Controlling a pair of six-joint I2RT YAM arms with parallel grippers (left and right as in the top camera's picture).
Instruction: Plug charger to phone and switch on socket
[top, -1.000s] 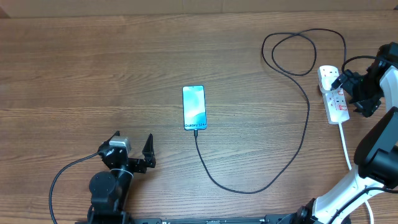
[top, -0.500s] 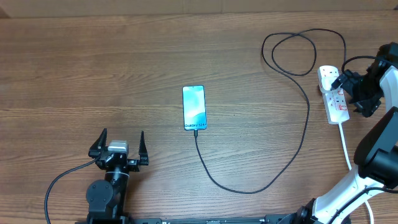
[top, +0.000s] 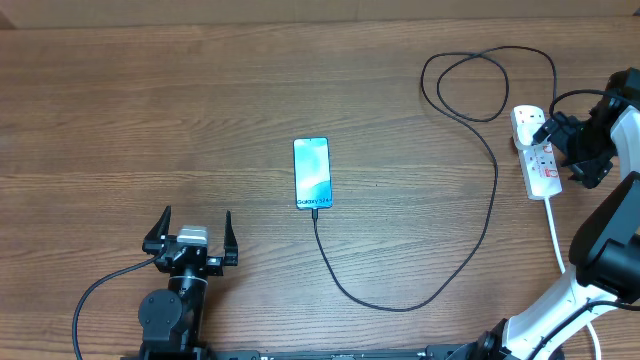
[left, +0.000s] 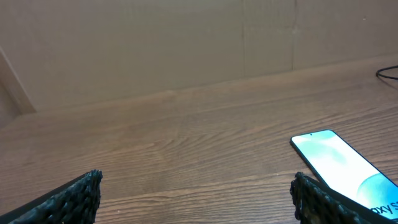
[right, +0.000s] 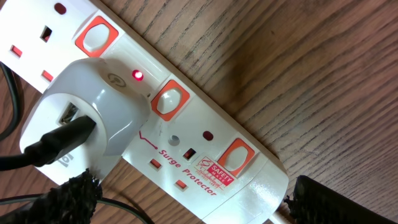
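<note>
The phone (top: 311, 172) lies face up mid-table with its light-blue screen lit; it also shows at the right of the left wrist view (left: 342, 163). The charger (top: 400, 306), a thin black cable, runs from the phone's near end, curves right, loops at the back and ends in a white adapter (right: 87, 118) plugged into the socket (top: 541, 160). On the socket (right: 205, 155) a small red light (right: 137, 76) glows beside the adapter. My right gripper (top: 562, 150) hovers open just above the socket, fingers either side of its end. My left gripper (top: 196, 220) is open and empty, near-left of the phone.
A thick white cord (top: 556, 235) leaves the socket toward the near right edge, beside my right arm's base. A brown wall (left: 155, 43) rises behind the table's far edge. Bare wood lies between my left gripper and the phone.
A second ago my left gripper was turned toward the right; it has swung round to face the far side and has held still since. The right gripper, phone and cable have not moved.
</note>
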